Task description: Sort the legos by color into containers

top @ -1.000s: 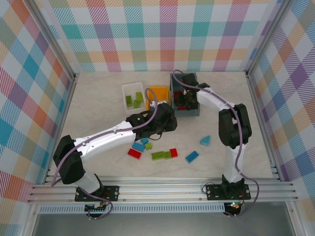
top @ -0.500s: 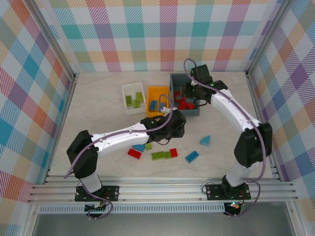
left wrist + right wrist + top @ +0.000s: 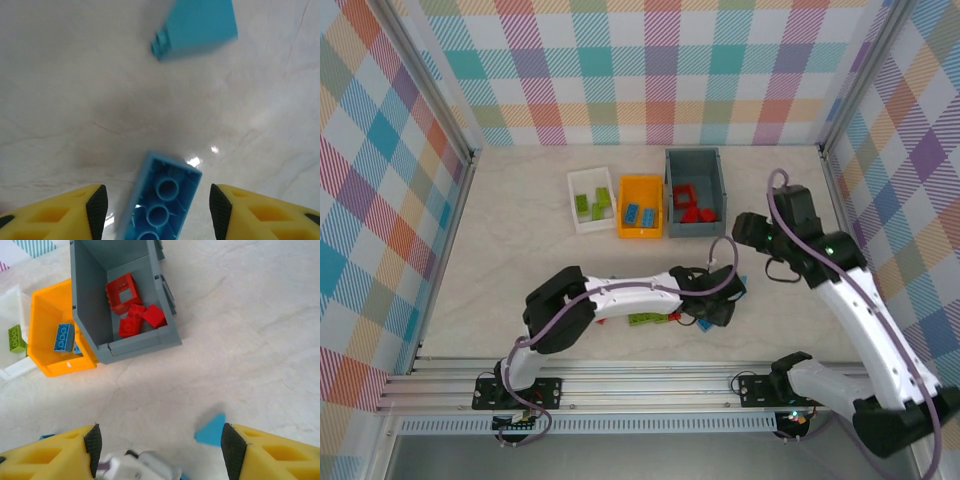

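The left claw (image 3: pixel 158 206) is wide open and holds nothing. A blue brick (image 3: pixel 162 200) lies right between its two yellow fingers (image 3: pixel 60 215). It is upside down, so you can look into its round holes. The brick sits on the tabletop (image 3: pixel 75 100) close to the near edge, a little right of the middle. Its long side points away from the claw and tips a bit to the right. So the fingers stand on each side of its narrow width, which is good for a squeeze. I think the fingers do not touch it, but the picture cuts off low down, so I can't be sure.

A light blue wedge (image 3: pixel 197 27) lies farther ahead, well apart. The right claw (image 3: pixel 160 445) is open and empty too. It hangs higher up, so the left arm is the closer one. The orange bin (image 3: pixel 40 340) with other blue pieces (image 3: pixel 63 336) waits toward the far edge. It stands just beside the grey bin (image 3: pixel 90 295) of red bricks (image 3: pixel 135 320).
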`<state>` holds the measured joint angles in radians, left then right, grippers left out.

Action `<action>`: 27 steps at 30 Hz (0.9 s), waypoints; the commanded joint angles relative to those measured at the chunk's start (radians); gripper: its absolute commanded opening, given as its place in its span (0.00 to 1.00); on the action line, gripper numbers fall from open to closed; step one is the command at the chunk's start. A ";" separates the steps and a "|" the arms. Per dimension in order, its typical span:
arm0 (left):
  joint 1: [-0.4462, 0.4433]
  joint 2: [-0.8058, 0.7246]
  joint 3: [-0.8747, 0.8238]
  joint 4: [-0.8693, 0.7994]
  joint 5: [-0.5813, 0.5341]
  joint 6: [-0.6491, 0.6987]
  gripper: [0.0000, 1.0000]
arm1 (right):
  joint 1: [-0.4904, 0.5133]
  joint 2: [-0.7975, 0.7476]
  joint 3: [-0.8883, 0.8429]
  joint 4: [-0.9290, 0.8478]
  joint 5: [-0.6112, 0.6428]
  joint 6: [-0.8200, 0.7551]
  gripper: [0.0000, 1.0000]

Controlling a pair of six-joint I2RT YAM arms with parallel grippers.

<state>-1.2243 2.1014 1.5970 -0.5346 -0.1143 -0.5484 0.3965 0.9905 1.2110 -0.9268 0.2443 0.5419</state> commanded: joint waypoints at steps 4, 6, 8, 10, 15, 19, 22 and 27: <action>-0.027 0.043 0.049 -0.096 -0.041 0.068 0.62 | 0.002 -0.091 0.016 -0.149 0.014 0.053 0.70; -0.029 0.060 0.050 -0.091 -0.034 0.073 0.62 | 0.003 -0.099 0.022 -0.157 0.010 0.055 0.70; -0.032 0.081 0.056 -0.088 -0.037 0.076 0.58 | 0.002 -0.105 0.022 -0.158 0.007 0.056 0.69; -0.032 0.090 0.055 -0.087 -0.055 0.074 0.50 | 0.002 -0.108 0.018 -0.157 -0.002 0.058 0.67; -0.032 0.092 0.055 -0.076 -0.110 0.071 0.31 | 0.002 -0.109 0.004 -0.145 -0.016 0.052 0.66; -0.027 0.079 0.061 -0.076 -0.150 0.069 0.22 | 0.002 -0.107 -0.002 -0.132 -0.029 0.042 0.65; -0.011 0.031 0.049 -0.082 -0.173 0.055 0.21 | 0.002 -0.104 -0.007 -0.111 -0.058 0.024 0.63; 0.068 -0.144 -0.026 -0.104 -0.207 0.006 0.19 | 0.005 -0.099 -0.043 -0.001 -0.237 -0.070 0.57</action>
<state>-1.2198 2.1105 1.5978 -0.6056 -0.2642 -0.5037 0.3965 0.8890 1.1900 -1.0088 0.1333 0.5438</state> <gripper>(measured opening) 0.292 0.575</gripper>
